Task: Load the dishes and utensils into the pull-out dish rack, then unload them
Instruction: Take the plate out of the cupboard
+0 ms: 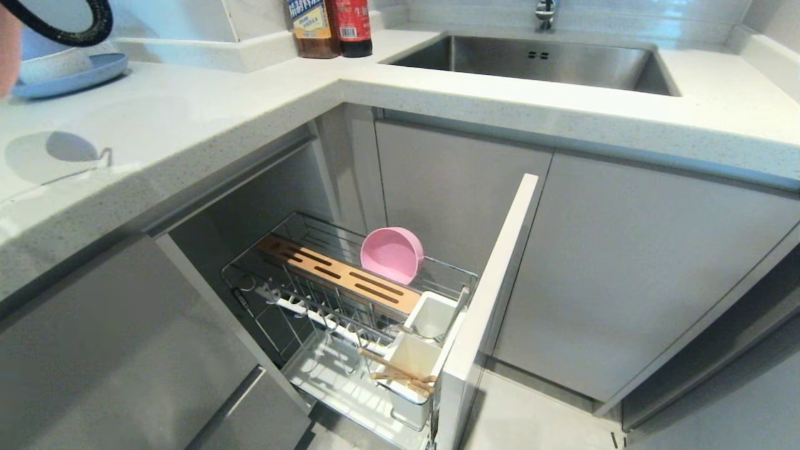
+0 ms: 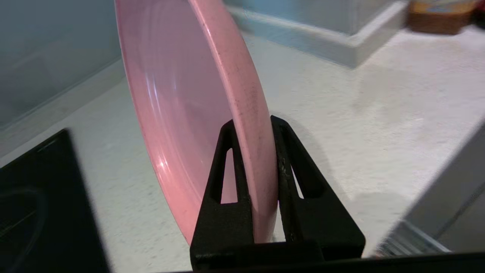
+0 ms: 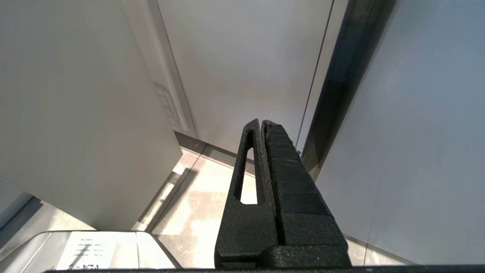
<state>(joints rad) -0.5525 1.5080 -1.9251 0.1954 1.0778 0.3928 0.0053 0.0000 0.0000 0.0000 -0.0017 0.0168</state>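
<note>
Both grippers matte black plastic: left gripper (image 2: 253,125) fingers wedge-shaped with slot cutouts, right gripper (image 3: 262,123) ribbed pad. Black corrugated cable (image 1: 69,34) upper left.

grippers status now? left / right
Left gripper: shut on the pink plate, held on edge above the countertop.
Right gripper: shut, holding nothing, parked by the cabinet fronts.

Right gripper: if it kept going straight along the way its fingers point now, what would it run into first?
Probably the pale cabinet panel ahead of the shut right gripper. Nothing shows in between, though depth is hard to judge.
</note>
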